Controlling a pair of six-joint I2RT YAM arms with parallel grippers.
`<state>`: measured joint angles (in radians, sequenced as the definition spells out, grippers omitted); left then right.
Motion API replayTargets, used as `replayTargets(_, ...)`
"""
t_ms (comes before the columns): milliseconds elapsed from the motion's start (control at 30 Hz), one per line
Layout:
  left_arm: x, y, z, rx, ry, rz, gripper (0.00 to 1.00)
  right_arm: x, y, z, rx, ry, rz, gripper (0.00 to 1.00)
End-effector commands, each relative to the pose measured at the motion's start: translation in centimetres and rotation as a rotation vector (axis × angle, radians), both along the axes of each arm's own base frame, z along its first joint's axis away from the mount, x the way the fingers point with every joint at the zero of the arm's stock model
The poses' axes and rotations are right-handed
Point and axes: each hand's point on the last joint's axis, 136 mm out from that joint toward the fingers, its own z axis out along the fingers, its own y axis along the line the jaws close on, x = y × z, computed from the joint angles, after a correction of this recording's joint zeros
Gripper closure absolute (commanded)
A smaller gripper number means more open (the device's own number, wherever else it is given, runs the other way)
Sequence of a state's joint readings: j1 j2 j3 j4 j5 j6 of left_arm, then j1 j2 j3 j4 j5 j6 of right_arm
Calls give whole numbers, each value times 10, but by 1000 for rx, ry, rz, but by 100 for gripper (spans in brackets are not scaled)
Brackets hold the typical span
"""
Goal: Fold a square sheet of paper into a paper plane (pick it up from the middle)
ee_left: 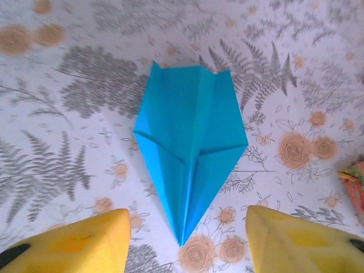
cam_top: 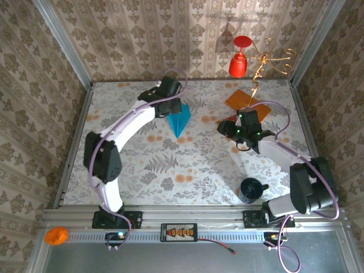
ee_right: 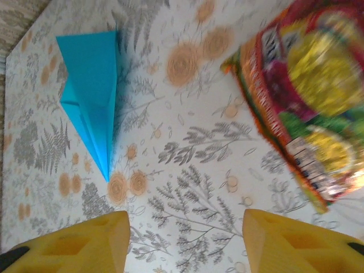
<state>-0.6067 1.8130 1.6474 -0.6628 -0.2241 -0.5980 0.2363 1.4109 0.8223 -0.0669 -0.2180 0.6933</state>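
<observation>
The square sheet of paper lies folded into the teal-blue paper plane (cam_top: 180,118) (ee_left: 190,153) (ee_right: 91,91), flat on the floral tablecloth at the back middle. My left gripper (cam_top: 170,107) (ee_left: 186,247) hovers over it, open. The plane's pointed tip lies between the yellow fingers (ee_left: 85,244), touching neither. My right gripper (cam_top: 239,135) (ee_right: 185,244) hangs open to the right of the plane, over bare tablecloth, with nothing between its fingers (ee_right: 296,242).
A red-and-yellow snack packet (ee_right: 307,96) (cam_top: 227,125) lies by the right gripper. An orange card (cam_top: 247,101) lies behind it. A dark mug (cam_top: 252,189) stands near the right arm's base. A red glass (cam_top: 240,62) and a gold wire stand (cam_top: 267,60) are against the back wall.
</observation>
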Motion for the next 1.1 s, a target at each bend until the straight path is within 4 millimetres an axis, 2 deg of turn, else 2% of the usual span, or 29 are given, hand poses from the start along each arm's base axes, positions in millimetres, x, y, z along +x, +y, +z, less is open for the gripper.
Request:
replayTargets(0,-6,50,11,58,-97,77,37,0,-37,34,-176,-87,-67,36)
replayTargets(133,-25,121,16,107,-193,197,17,-7,-81,61,-320,-168,-177,22)
replayTargets(200,-32,156,9,111,-210,249,12,-11,-99,71,-380,-204,-226,17)
replayTargets(300,-44,202,1,154,-241,331,5,-17,-129,77,-492,-222,-323,0)
replayTargets(367,-54,231,-8,209,-268,387,2,-22,-150,76,-577,-221,-397,0)
replayTargets(467,-65,264,-18,274,-317,449,0,-28,-177,72,-693,-218,-500,0)
replayTargets(567,-74,291,-36,306,-323,501,0,-29,-192,64,-772,-267,-555,0)
replayTargets(700,-73,302,-53,308,-381,477,0,-28,-203,44,-788,-286,-584,0)
replayTargets(900,-66,311,-66,346,-446,418,0,-13,-197,16,-815,-313,-502,0)
replayTargets(1067,-48,295,-74,306,-539,297,0,3,-182,5,-792,-393,-399,0)
